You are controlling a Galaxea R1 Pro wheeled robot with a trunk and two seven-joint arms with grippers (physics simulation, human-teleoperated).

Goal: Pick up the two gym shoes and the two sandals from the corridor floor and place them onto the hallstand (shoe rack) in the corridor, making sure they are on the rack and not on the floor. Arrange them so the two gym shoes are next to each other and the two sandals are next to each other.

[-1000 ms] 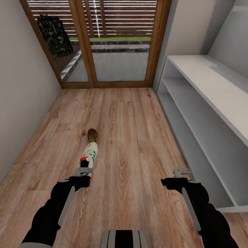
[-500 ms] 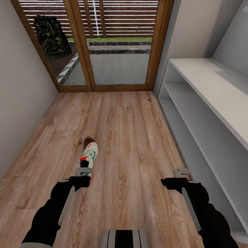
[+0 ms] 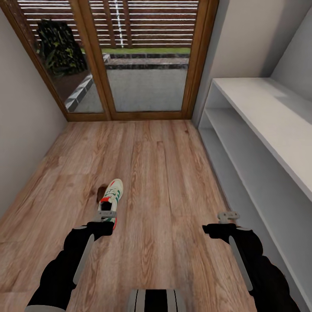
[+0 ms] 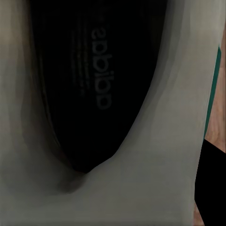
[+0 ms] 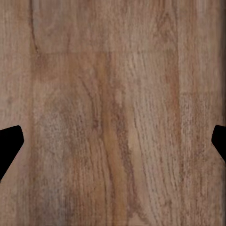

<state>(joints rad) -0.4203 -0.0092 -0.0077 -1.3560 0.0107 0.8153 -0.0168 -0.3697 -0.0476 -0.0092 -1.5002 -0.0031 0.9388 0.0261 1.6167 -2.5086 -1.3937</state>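
The left tool [image 3: 106, 214], lower left of frame, grips 1 gym shoe [image 3: 112, 197] at its heel, toe pointing up-frame. The right tool [image 3: 228, 215] hangs wide and empty. The shoe rack [image 3: 260, 104] lies far right, nearer the right arm.

Narrow corridor with light brown wood-grain plank flooring [image 3: 164, 173], boards running lengthwise toward a wood-framed glazed door [image 3: 130, 65] at the far end. Beyond the glass: grey paving, a strip of grass, a slatted fence and a dark leafy shrub [image 3: 58, 47]. Plain pale wall [image 3: 21, 130] along one side; opposite it, another plain wall section [image 3: 242, 39] next to the door, then a pale grey-white built-in shelving unit [image 3: 268, 117] with wide bench top and low shelves beneath. Soft, even daylight throughout, no harsh shadows.
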